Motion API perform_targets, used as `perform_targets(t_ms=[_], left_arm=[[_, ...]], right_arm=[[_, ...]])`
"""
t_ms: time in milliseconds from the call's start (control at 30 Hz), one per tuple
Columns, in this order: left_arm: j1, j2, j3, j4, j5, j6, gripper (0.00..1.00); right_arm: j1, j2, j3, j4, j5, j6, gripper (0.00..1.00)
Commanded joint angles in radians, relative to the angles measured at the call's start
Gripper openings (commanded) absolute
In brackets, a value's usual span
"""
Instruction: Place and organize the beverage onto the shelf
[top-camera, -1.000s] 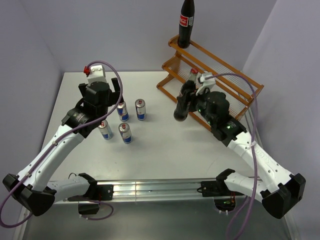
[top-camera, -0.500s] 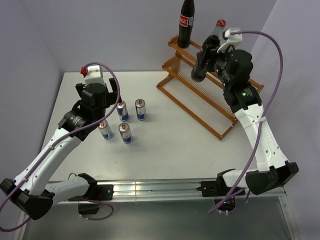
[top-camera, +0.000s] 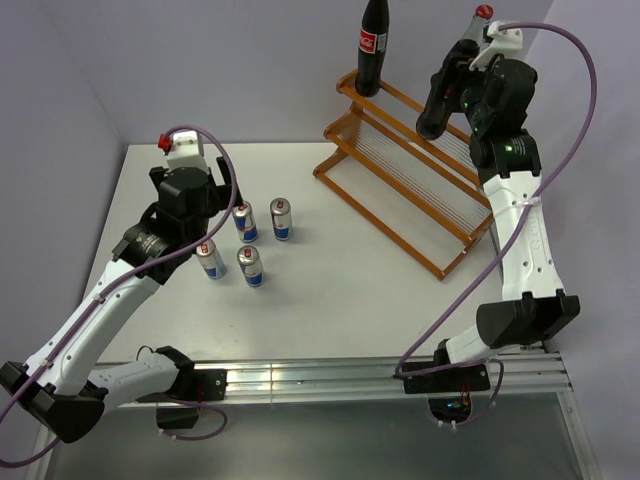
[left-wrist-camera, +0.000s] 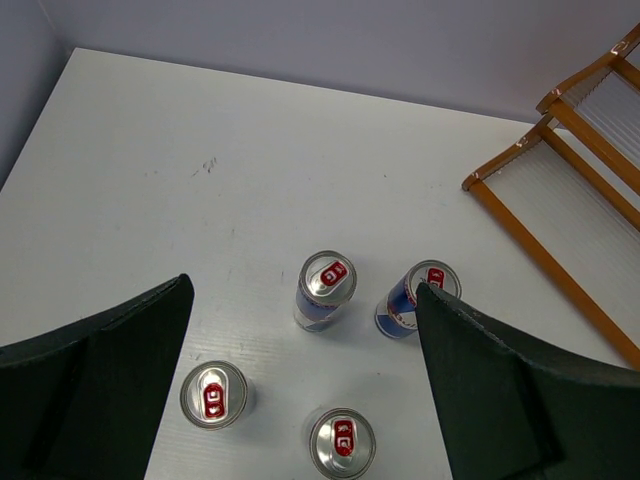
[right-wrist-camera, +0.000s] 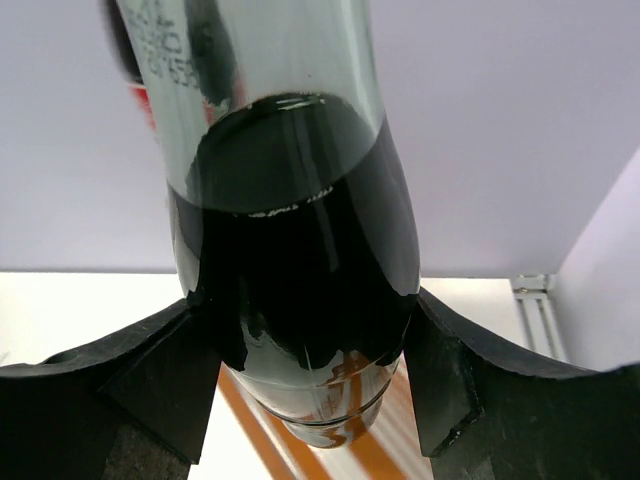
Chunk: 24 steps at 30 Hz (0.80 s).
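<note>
One cola bottle (top-camera: 373, 45) stands upright at the far left end of the shelf's (top-camera: 420, 180) upper tier. My right gripper (top-camera: 447, 95) is shut on the second cola bottle (top-camera: 437, 108) and holds it tilted, just above the shelf's upper tier; the right wrist view shows the bottle (right-wrist-camera: 300, 290) between both fingers with orange rack below. Four slim cans stand on the table: (top-camera: 282, 218), (top-camera: 245, 221), (top-camera: 250, 266), (top-camera: 210, 259). My left gripper (top-camera: 200, 215) hovers open above them; the cans (left-wrist-camera: 327, 290) show between its fingers (left-wrist-camera: 500, 390).
The white table (top-camera: 330, 300) ends at a metal rail along the near edge. Purple walls close in at the back and sides. Cables loop above both arms.
My right arm has lifted the cola bottle from over the table up and back, to just above the shelf's upper tier. My left arm has drifted slightly up and left over the cans.
</note>
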Motion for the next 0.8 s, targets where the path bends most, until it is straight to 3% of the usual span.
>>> perform_targets(t_ms=[0,400,767], left_arm=[[0.004,-0.020,0.009,0.032,0.004,0.016,1.00],[0.040,-0.020,0.010,0.032,0.032,0.016,0.99],[0.075,-0.014,0.013,0.035,0.076,0.013,0.99]], right_arm=[[-0.032,0.001,0.139,0.262,-0.028,-0.006,0.00],[-0.060,0.206,0.336,0.218,-0.114,0.007,0.00],[-0.014,0.275,0.308,0.268,-0.180,0.007,0.00]])
